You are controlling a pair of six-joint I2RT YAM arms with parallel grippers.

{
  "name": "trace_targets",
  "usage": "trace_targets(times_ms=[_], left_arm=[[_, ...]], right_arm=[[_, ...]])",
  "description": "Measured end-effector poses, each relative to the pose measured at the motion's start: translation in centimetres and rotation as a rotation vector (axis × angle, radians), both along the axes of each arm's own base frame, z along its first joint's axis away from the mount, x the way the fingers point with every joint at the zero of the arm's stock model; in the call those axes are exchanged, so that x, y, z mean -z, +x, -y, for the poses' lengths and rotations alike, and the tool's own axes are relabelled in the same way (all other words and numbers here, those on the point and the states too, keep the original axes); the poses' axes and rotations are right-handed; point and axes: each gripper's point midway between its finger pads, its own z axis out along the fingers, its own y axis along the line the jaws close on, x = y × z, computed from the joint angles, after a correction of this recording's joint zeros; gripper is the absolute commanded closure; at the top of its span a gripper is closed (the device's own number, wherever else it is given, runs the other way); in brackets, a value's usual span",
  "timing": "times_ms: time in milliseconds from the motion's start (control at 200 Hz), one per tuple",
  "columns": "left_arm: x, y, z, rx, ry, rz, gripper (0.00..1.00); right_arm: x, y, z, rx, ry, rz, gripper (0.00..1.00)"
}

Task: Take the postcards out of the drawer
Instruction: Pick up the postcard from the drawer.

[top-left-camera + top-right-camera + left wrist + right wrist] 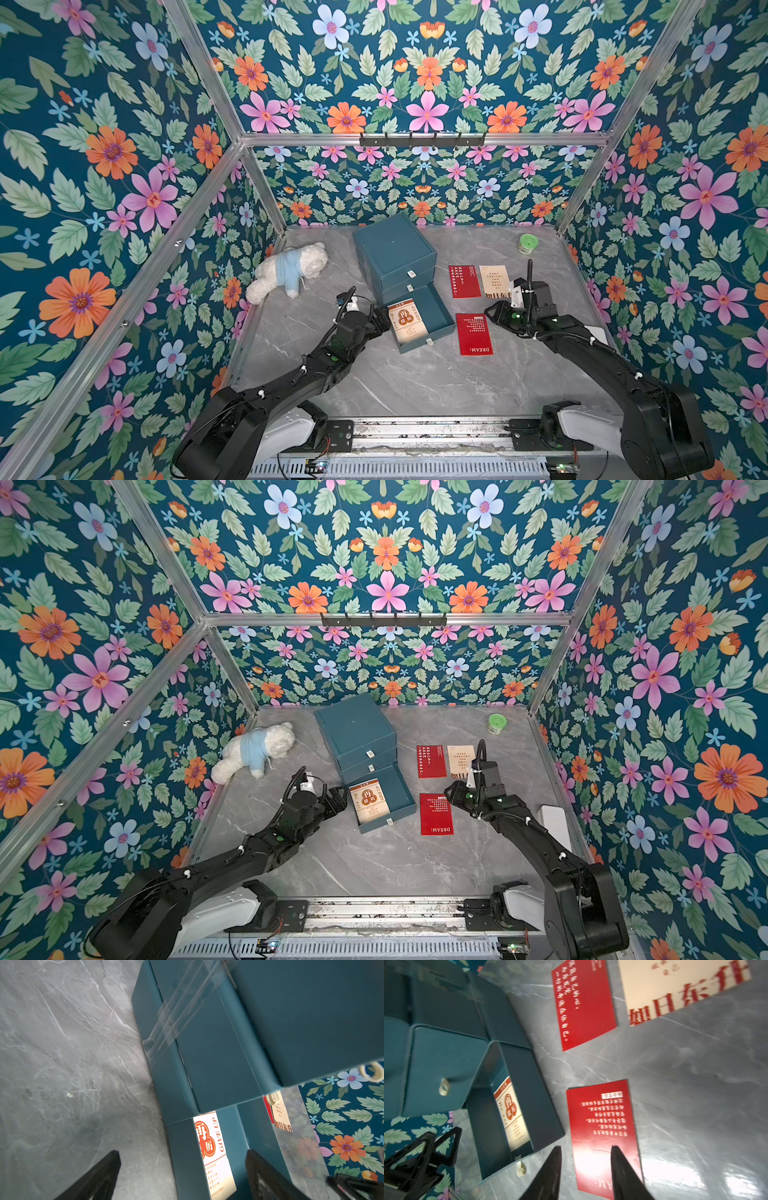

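Inside the open bottom drawer (434, 309), centre of both top views, lies the last cream postcard (407, 322); three other postcards (473, 334) lie right of it. Both the left gripper (182, 1152) and right gripper (586, 1147) gape empty; the next move likely means pinching its edge.

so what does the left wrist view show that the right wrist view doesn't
Only left wrist: clear tape across the box, and GIVE UP readable on the drawer card. Only right wrist: the near red card flat on the table, right jaws open over it, and the drawer knob. Both: the box, the open drawer with that card inside, and the outer cream card beside the far red card, which is just a sliver in the left wrist view.
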Motion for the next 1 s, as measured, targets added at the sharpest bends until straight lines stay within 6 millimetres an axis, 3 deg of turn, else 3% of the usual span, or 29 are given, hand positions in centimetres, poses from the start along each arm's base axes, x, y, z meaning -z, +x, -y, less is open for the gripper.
trace_targets(times_ms=[125,365,610,815,1000], left_arm=[[0.4,-0.3,-0.2,0.002,0.002,-0.008,0.06],[0.6,-0.9,-0.1,0.022,-0.012,-0.010,0.13],[1.3,-1.8,0.3,0.066,-0.040,-0.009,0.22],[2.0,-2.1,1.0,0.096,-0.075,-0.022,0.25],[2.3,-2.0,1.9,0.125,-0.098,-0.029,0.27]], right_arm=[[-2.0,0.5,-3.7,-0.104,0.024,0.045,0.58],[-2.8,1.1,-10.1,-0.250,0.062,0.069,0.57],[-0.6,1.7,-15.2,-0.342,0.075,0.022,0.57],[2.2,2.2,-17.8,-0.376,0.070,-0.046,0.57],[4.0,3.0,-18.6,-0.375,0.051,-0.081,0.58]])
